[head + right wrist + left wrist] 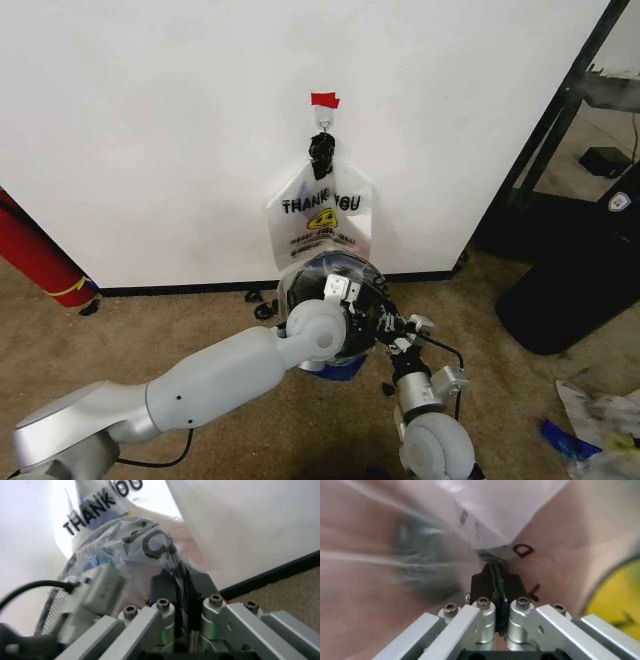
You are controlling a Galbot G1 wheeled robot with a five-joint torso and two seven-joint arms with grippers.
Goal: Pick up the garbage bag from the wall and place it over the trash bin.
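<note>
**Both sets of fingers pinched on plastic at the bin**

Closest to my head camera, my right gripper (400,335) sits low by the trash bin (335,275), its fingers (186,588) pressed together on a fold of the garbage bag (325,235). My left gripper (345,292) reaches in from the left above the bin, fingers (492,583) likewise nipped shut on bag film. Farther off, a printed bag hangs from the hook (323,120) on the wall (150,120), under red tape (324,99).
</note>
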